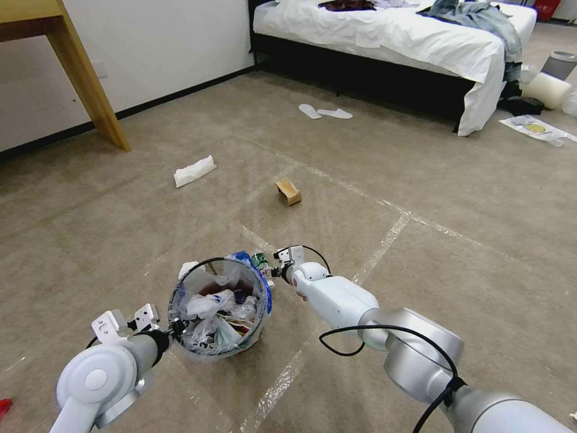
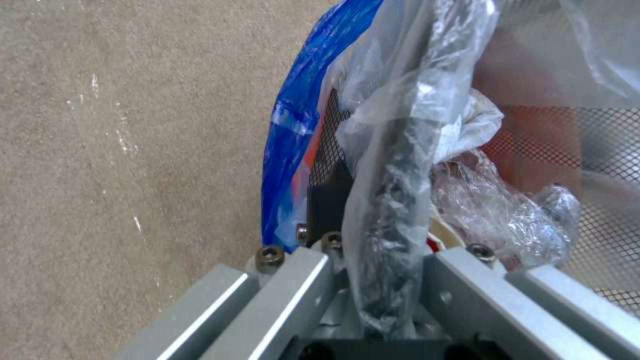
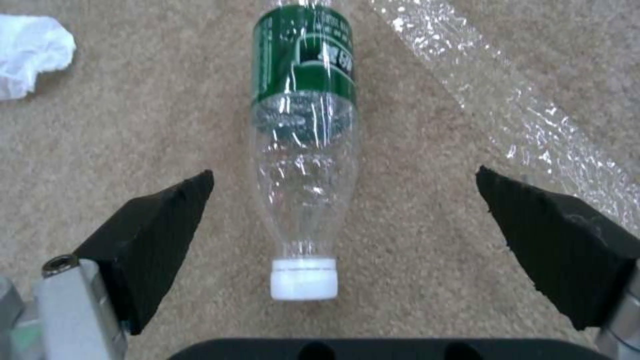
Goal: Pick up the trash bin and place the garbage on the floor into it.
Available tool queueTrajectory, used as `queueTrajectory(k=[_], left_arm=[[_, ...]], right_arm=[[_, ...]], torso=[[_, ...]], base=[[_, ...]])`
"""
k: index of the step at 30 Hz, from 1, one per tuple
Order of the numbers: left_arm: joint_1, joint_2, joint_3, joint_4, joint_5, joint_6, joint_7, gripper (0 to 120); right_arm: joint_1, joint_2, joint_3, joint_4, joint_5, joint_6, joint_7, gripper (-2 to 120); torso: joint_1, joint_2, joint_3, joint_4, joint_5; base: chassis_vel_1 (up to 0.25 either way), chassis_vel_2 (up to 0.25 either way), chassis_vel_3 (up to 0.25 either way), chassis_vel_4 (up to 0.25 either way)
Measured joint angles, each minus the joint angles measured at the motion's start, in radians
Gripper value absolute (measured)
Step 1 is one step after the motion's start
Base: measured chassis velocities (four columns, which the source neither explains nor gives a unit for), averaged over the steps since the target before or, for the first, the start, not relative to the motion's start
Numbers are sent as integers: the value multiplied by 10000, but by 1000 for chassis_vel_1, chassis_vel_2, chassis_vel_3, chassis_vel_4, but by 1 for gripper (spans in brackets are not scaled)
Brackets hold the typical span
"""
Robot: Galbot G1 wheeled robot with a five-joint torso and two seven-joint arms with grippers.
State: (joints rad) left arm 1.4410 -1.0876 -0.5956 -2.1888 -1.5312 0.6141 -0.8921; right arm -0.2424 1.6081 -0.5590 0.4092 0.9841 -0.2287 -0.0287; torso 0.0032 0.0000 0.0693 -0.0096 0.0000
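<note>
While the left hand (image 1: 174, 328) grips the bin (image 1: 217, 308) — the bottle (image 3: 303, 150) lies between the right hand's (image 3: 343, 192) spread fingers.

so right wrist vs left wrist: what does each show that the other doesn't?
Right wrist: the right gripper open, its pads either side of a clear green-labelled bottle lying on the carpet, white cap toward the camera, nothing touching it; a crumpled tissue and a tape line nearby.
Left wrist: the left gripper shut on the trash bin at its liner-wrapped rim, with the liner's blue edge and bagged litter inside.
Both: the carpeted floor.
</note>
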Motion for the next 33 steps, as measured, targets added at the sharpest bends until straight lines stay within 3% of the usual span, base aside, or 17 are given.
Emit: queueTrajectory(k=[8,33], left_arm=[[-171,-135,300,113,128,8,1,0],[26,-566,456,58,802,61,201,0]], right_arm=[[-25,0,75,-144,-159,-111,-192,100],[-9,0,-231,-299,-527,-365,-655,100]], torso=[[0,0,0,-1,0],[0,0,0,0,0]], base=[[0,0,0,0],[0,0,0,0]])
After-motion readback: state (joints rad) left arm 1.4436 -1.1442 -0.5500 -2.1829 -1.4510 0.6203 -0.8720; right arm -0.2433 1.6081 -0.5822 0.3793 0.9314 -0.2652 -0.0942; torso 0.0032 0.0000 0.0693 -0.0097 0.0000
